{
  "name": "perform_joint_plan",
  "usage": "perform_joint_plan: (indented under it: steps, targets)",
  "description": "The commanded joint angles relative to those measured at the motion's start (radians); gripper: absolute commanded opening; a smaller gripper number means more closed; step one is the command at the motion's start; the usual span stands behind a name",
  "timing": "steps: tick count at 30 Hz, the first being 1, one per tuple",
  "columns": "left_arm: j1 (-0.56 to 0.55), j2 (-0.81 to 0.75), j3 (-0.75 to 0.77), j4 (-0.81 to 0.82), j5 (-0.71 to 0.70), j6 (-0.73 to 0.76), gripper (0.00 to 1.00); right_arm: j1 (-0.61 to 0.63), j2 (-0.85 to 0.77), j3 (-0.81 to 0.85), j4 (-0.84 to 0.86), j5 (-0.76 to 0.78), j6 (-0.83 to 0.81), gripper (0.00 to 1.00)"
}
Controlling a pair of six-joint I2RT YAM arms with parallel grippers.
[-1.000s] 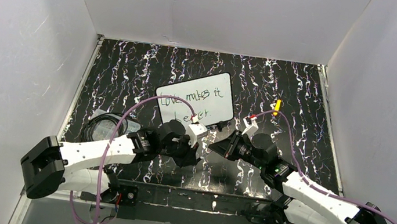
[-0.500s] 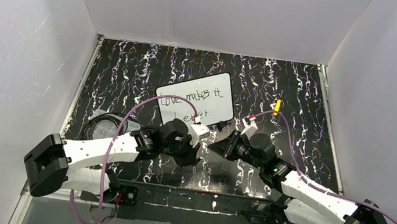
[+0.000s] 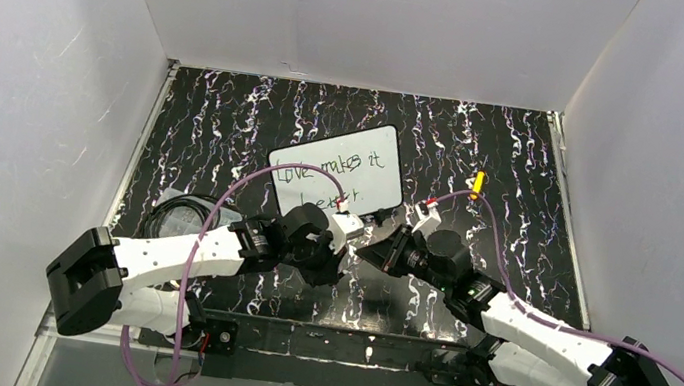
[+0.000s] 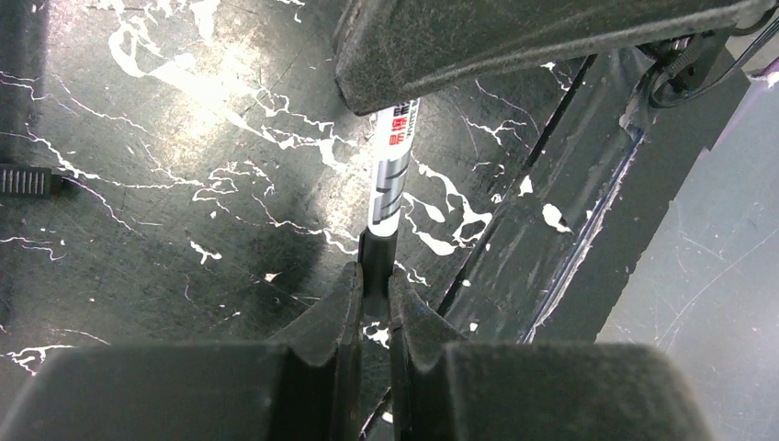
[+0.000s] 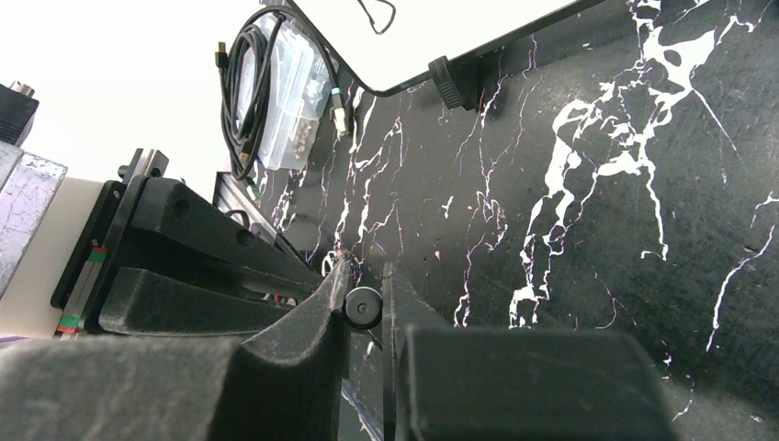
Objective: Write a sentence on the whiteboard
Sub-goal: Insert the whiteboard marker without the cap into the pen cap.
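The whiteboard (image 3: 361, 171) lies at mid-table with green and black handwriting on it; its lower edge and a black clip foot (image 5: 445, 81) show in the right wrist view. My two grippers meet in front of it, just above the dark marbled table. My left gripper (image 3: 340, 253) (image 4: 373, 280) is shut on the black end of a marker pen (image 4: 390, 170). The pen's grey labelled barrel runs from there up under a right finger (image 4: 514, 37). My right gripper (image 3: 367, 254) (image 5: 365, 280) is shut on the pen's other end, whose round black butt (image 5: 364, 307) sits between the jaws.
A clear plastic box with coiled black cable (image 3: 178, 218) (image 5: 276, 92) on top lies at the left of the table. A small yellow piece (image 3: 477, 181) lies to the right of the board. White walls close in three sides, and a black rail (image 4: 560, 184) runs along the near edge.
The left arm's elbow has drifted slightly to the right. Both grippers stay shut on the pen at nearly the same spot.
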Motion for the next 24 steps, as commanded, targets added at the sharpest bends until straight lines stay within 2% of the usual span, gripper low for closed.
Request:
perform_joint_plan:
  steps: [1,24]
  targets:
    - [0.011,-0.046,0.186,0.442,-0.006,0.006,0.0,0.085,0.059,-0.03,-0.181,-0.165,-0.035,0.01]
    - [0.022,-0.034,0.229,0.477,-0.005,0.026,0.0,0.132,0.107,-0.002,-0.189,-0.156,-0.01,0.01]
